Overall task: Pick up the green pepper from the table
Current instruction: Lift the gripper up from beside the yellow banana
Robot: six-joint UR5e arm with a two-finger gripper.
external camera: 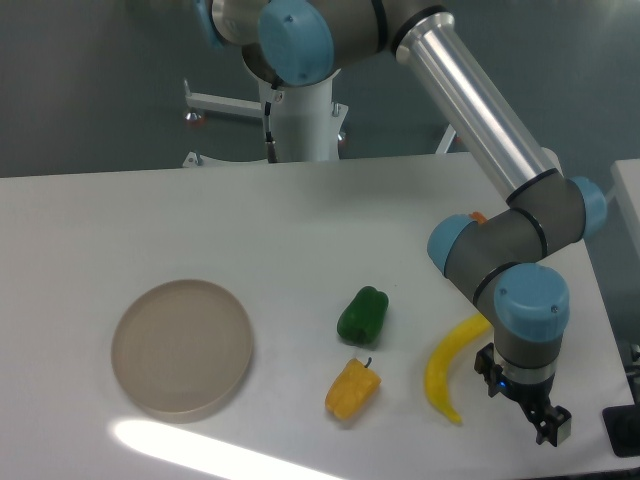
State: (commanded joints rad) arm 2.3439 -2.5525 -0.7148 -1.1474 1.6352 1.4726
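Camera view: approach step; pincer (548,425) open, well apart from small glossy dark green bell pepper (362,314); must travel left above it.

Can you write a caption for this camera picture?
Robot gripper hovers right of a banana, away from the green pepper.

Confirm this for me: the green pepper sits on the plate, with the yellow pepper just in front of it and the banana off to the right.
Not quite. The green pepper sits on the bare table, apart from the plate and to its right, as the camera view shows. The rest holds: the yellow pepper lies just in front of it and the banana off to the right.
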